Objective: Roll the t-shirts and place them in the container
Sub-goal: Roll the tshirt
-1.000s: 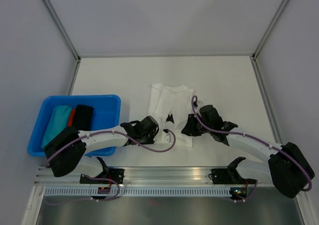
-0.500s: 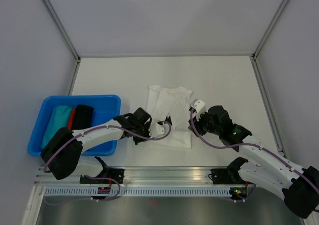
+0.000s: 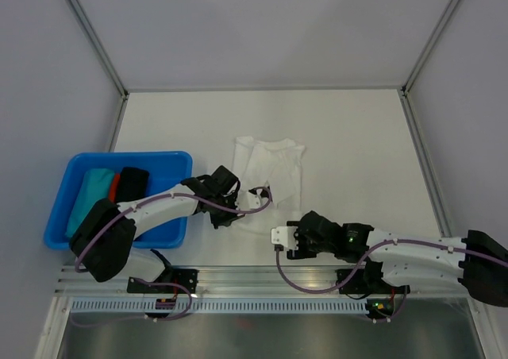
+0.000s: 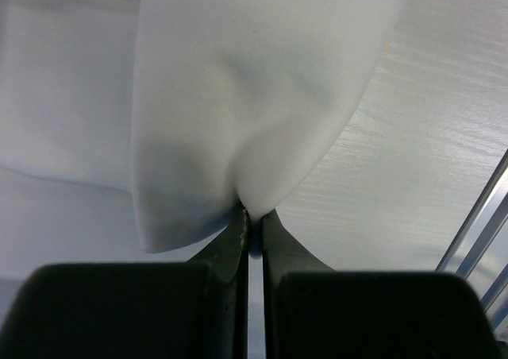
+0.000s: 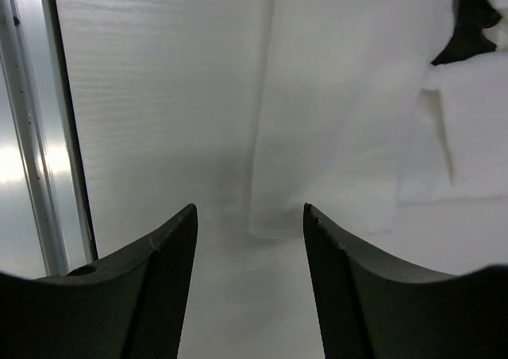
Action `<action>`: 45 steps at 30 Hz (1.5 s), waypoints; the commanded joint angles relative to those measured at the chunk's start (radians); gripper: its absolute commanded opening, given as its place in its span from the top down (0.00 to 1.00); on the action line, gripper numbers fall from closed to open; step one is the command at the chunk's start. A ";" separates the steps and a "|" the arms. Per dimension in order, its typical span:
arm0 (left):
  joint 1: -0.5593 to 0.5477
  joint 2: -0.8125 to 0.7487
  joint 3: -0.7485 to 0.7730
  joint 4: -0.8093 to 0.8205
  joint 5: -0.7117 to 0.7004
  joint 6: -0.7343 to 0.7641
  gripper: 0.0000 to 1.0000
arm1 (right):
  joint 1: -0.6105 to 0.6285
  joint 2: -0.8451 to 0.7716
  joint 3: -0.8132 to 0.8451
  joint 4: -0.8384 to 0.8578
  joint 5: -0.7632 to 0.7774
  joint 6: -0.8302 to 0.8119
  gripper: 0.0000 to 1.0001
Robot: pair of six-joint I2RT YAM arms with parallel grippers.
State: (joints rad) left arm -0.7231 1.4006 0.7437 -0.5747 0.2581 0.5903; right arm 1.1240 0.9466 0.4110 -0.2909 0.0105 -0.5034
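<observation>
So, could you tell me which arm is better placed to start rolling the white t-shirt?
Left, probably: the left gripper is shut on the white t-shirt at its edge, while the right gripper stands open, empty, short of it.

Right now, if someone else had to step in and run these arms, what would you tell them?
Grippers: left gripper shut on a fold of the white t-shirt; right gripper open, empty, by the shirt's near edge.
Things: the white t-shirt lies loosely folded on the table; teal roll, red roll and black roll sit in the blue bin.
Done: those three rolls.
Left to do: roll the white t-shirt, not yet rolled.
</observation>
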 commanded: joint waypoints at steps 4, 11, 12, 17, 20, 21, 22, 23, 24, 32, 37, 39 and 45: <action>0.005 0.023 0.056 -0.024 0.058 -0.044 0.98 | 0.060 0.214 0.029 0.150 0.204 0.006 0.36; 0.008 -0.008 0.025 -0.042 0.053 -0.004 0.98 | 0.060 0.281 0.000 0.171 0.272 0.037 0.54; 0.008 -0.014 0.020 -0.047 0.061 0.002 0.98 | 0.060 0.276 0.003 0.168 0.264 0.037 0.66; 0.010 -0.029 0.031 -0.158 0.139 0.040 0.98 | 0.053 0.166 0.050 0.049 0.128 0.045 1.00; 0.019 -0.049 0.054 -0.284 0.212 0.097 0.98 | 0.028 0.094 0.098 -0.086 -0.132 0.013 1.00; 0.022 -0.052 0.081 -0.327 0.245 0.123 0.98 | 0.013 0.058 0.132 -0.121 -0.202 0.000 1.00; 0.028 -0.057 0.097 -0.374 0.272 0.173 0.98 | -0.009 0.046 0.147 -0.193 -0.284 -0.012 1.00; 0.037 -0.057 0.112 -0.452 0.321 0.202 0.98 | -0.063 0.028 0.164 -0.217 -0.393 -0.074 1.00; 0.043 -0.052 0.143 -0.490 0.337 0.230 0.98 | -0.090 0.021 0.170 -0.224 -0.417 -0.080 1.00; 0.135 0.098 0.250 -0.518 0.406 0.258 0.98 | -0.435 0.280 0.296 -0.283 -0.650 -0.139 1.00; 0.189 0.211 0.315 -0.508 0.399 0.269 0.98 | -0.513 0.351 0.324 -0.217 -0.649 -0.034 0.96; 0.209 0.239 0.330 -0.501 0.397 0.275 0.98 | -0.538 0.356 0.324 -0.202 -0.639 -0.015 0.89; 0.228 0.339 0.381 -0.478 0.379 0.255 0.95 | -0.590 0.376 0.321 -0.134 -0.546 0.089 0.71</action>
State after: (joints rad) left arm -0.5053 1.7119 1.0817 -1.0454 0.6334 0.8101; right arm 0.5636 1.3109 0.7040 -0.4709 -0.5728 -0.4805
